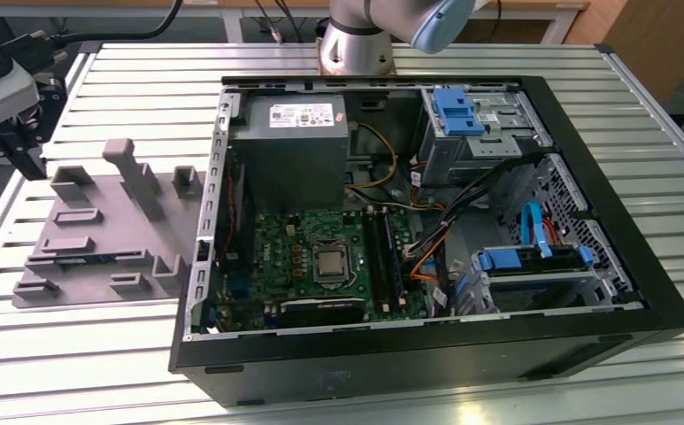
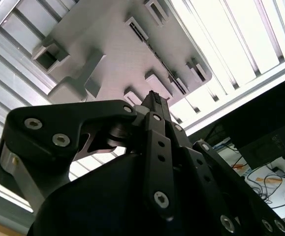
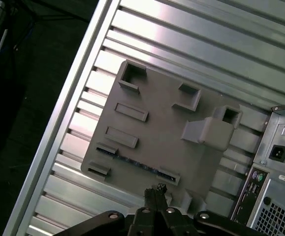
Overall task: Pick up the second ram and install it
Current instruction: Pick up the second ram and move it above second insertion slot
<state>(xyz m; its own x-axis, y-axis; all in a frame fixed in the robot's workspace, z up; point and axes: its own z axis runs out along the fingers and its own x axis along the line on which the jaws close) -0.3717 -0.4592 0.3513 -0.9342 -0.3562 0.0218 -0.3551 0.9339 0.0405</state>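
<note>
Grey moulded tray (image 3: 162,123) holds the thin blue-green second ram (image 3: 137,163). Black gripper (image 3: 155,190) hovers above, closed and empty; pickup needs opening, lengthwise alignment.

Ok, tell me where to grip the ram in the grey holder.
Take the second ram mid-length by its top edge, coming straight down from above: it seems to stand on edge in a slot of the grey holder, so only that edge shows.

Gripper (image 3: 155,190) near ram (image 3: 140,163) in grey tray (image 3: 157,125)

Ribbed glossy metal table (image 1: 105,354), matt grey plastic tray (image 1: 105,221), matt black pincer (image 2: 154,101)
</note>
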